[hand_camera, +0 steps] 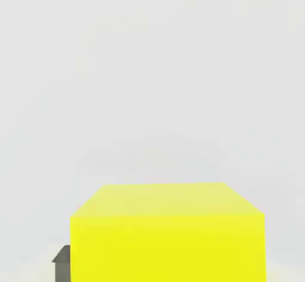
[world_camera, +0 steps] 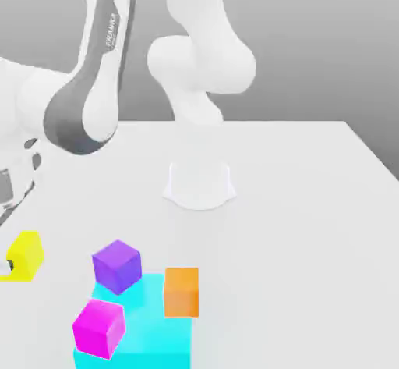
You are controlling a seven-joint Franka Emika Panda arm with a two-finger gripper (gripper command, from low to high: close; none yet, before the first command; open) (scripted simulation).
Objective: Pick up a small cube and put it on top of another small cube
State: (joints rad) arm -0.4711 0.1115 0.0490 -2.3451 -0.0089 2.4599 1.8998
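- One white table [world_camera: 312, 204] under everything, pale grey backdrop behind its far edge.
- White Franka arm [world_camera: 199, 63] rising from a round base [world_camera: 199, 186] near the table's far middle, looping up and descending toward the exterior view's left edge with a grey-sided link [world_camera: 90, 102].
- Large cyan block [world_camera: 156, 336] at the near edge, toward the exterior view's left, partly hidden by smaller cubes.
- Four small cubes of similar size:
- Orange cube [world_camera: 181, 291] touching the cyan block at its far corner on the exterior view's right.
- Purple cube [world_camera: 117, 265] at the cyan block's far corner on the exterior view's left.
- Magenta cube [world_camera: 98, 328] by the cyan block's near side, closest to the table's near edge.
- Small bright yellow cube [world_camera: 23, 256] well apart from the others, close to the table's edge at the exterior view's left; in the hand view, plain yellow faces [hand_camera: 167, 233] very close to the camera.
- Gripper [world_camera: 9, 265] low at the yellow cube; one dark fingertip [hand_camera: 61, 262] just beside a cube face. Pinching or merely beside: cannot tell.
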